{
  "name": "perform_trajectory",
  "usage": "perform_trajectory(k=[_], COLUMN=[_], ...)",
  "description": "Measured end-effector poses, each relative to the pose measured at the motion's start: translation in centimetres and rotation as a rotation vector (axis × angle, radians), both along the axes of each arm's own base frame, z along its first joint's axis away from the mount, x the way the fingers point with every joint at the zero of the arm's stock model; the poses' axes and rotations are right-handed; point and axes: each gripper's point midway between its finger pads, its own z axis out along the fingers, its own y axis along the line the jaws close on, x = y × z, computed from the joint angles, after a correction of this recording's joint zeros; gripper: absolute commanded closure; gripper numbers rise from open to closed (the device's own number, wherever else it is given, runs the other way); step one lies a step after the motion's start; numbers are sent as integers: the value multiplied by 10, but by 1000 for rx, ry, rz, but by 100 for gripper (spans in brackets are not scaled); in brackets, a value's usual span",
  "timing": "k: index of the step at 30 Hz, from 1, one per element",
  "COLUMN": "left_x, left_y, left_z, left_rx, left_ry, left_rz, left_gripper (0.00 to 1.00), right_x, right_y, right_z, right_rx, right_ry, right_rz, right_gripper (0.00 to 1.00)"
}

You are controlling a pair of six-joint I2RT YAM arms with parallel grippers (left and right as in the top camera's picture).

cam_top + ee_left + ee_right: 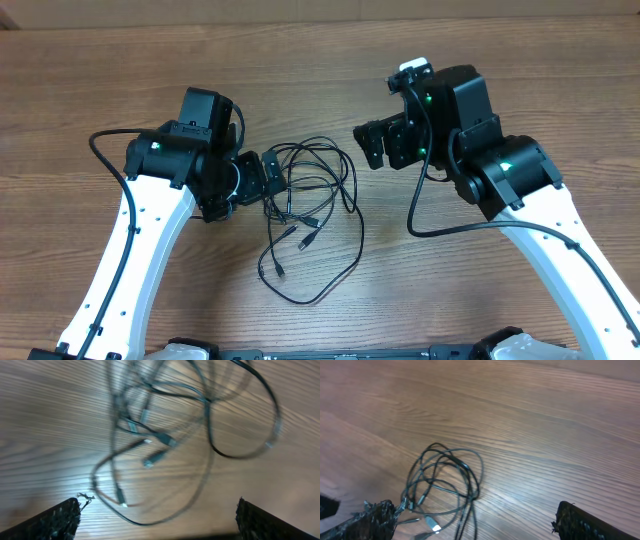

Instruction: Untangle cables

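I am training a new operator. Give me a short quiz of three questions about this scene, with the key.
1. True or false: the left tool is shut on the cables.
2. The cables lie: A) on the table, between both tools; B) inside a box; C) over the right arm.
3. Fill in: the right tool stands ___ (open or shut).
Key: 1 false; 2 A; 3 open.

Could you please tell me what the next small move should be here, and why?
Probably bring the right tool leftward onto the looped right side of the cables: both tools are open and empty, the left tool sits at the tangle's left edge, the right one apart from it.
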Motion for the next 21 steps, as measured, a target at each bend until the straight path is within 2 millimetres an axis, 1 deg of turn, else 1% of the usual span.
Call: perform_trajectory(k=[6,10,14,21], left_x=[0,0,-1,-4], left_y=[30,46,57,75], left_z=[-7,-9,-10,-10], left_rx=[159,234,281,326], left_ry=[15,19,27,46], left_rz=[113,199,276,379], left_gripper=[0,0,0,0], right_x=[0,-9,-20,-34], right_y=[17,37,53,76], right_z=[-10,-16,-25,-47], right_rx=[47,122,186,247], right_ry=[47,109,186,318], right_rz=[64,157,236,330], right_gripper=[0,0,0,0])
